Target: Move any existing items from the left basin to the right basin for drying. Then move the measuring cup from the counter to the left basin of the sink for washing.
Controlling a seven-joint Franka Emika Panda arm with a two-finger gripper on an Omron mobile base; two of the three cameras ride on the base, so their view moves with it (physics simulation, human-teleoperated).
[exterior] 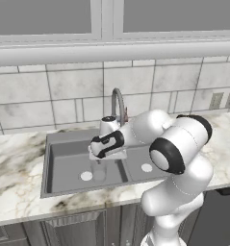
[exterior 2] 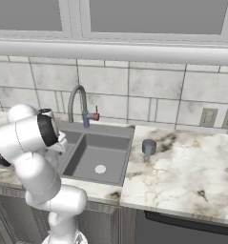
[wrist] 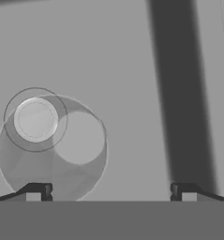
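A: Where's the clear, straight-sided drinking glass point(exterior: 98, 169)?

B: Upright in the wider left basin point(exterior: 68, 166) of the dark grey double sink point(exterior: 56, 139), just beside that basin's white round drain point(exterior: 86, 176). From the hand view the glass point(wrist: 52, 147) sits low and left, its rim overlapping the drain point(wrist: 35, 119).

A: And the two-finger gripper point(wrist: 108, 192)?

B: Above the glass, jaws spread wide, holding nothing. One fingertip point(wrist: 36, 191) lies over the glass's edge; the other is well apart.

A: The small, opaque dark grey measuring cup point(exterior 2: 149, 147)?

B: On the white marble-look counter point(exterior 2: 191, 167), just beside the sink's narrower right basin point(exterior 2: 98, 157).

A: The curved grey tap point(exterior 2: 77, 102)?

B: Behind the sink, at its back rim.
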